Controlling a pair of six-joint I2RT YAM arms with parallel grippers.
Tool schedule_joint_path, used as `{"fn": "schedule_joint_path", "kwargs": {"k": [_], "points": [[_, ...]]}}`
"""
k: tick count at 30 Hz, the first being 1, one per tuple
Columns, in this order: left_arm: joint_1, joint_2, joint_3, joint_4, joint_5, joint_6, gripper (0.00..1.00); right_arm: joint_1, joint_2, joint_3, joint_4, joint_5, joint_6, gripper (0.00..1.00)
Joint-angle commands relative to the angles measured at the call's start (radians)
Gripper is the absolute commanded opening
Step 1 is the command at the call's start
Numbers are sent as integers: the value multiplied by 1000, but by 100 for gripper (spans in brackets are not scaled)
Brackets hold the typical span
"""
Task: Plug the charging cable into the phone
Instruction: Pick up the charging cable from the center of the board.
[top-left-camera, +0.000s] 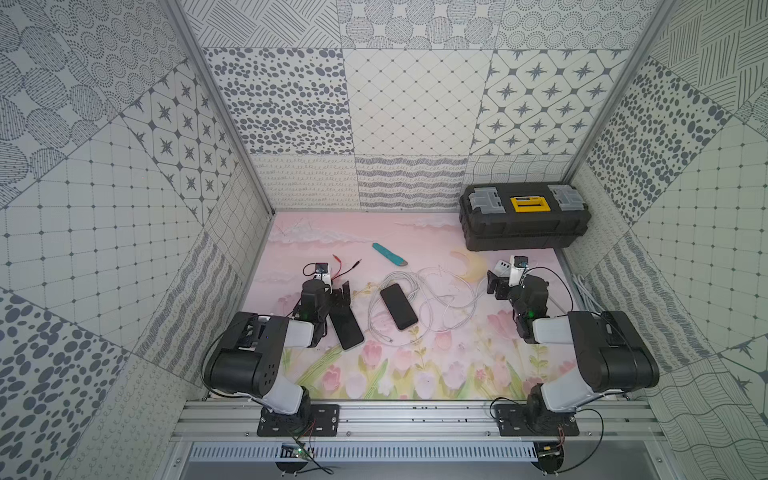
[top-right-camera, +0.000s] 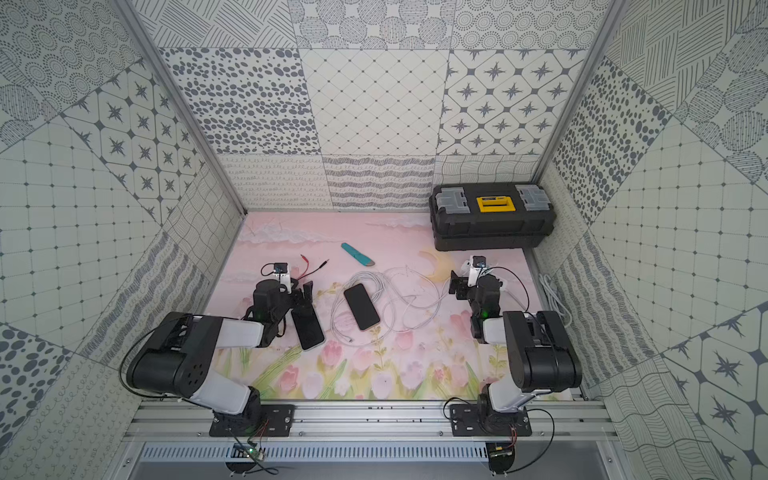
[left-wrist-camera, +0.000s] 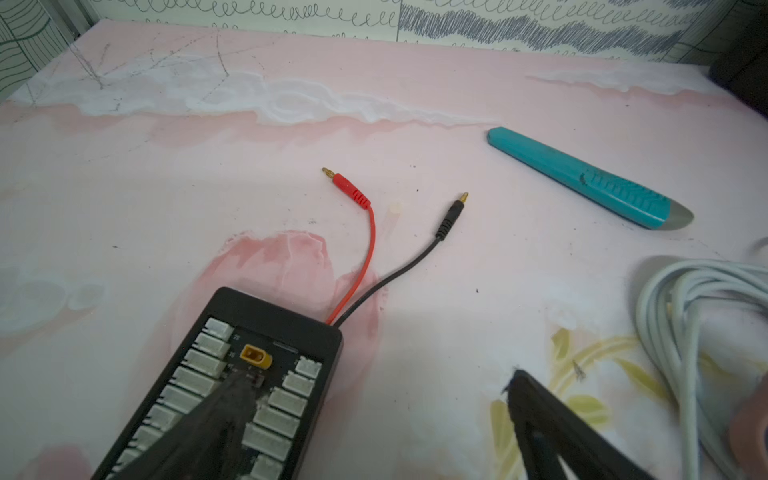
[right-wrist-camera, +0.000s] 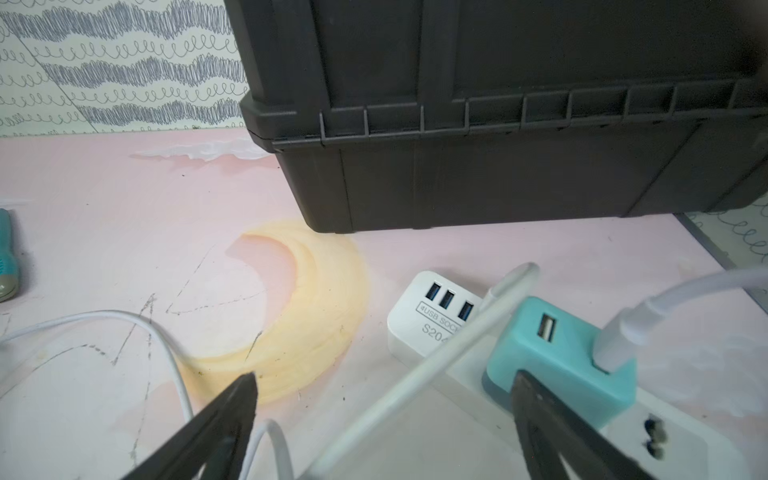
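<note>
Near the middle of the bench, we find a black phone (top-left-camera: 398, 306) lying flat with its dark screen up and its long side set diagonally. The white charging cable (top-left-camera: 397, 276) sprawls in loose loops around it, bunched thickest by the phone's far end and trailing toward the bench's right edge. Its free connector (top-left-camera: 390, 340) rests unplugged just off the phone's near end, toward the front edge.

I see a black toolbox (top-left-camera: 524, 224) with a yellow latch at the back right of the pink floral mat (top-left-camera: 415, 374). A teal cutter (top-left-camera: 389, 254) lies toward the back of the mat. Left of it, red and black banana leads (left-wrist-camera: 372, 241) run from a black connector board (left-wrist-camera: 266, 316).
</note>
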Motion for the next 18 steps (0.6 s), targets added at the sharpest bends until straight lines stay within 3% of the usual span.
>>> {"fn": "schedule_joint_path", "kwargs": {"k": [1,12,15,18], "points": [[4,4,11,55,13,-6,99,-3,14,19,52,-4,3,97],[3,5,13,52,9,-12,99,-18,15,18,55,-28,12,97],[-1,-28,-4,60,-135,-55,99,-18,14,17,55,-26,11,97],[-65,-200,-39,12,-253,-19,99,-13,-74,13,8,42,27,97]]}}
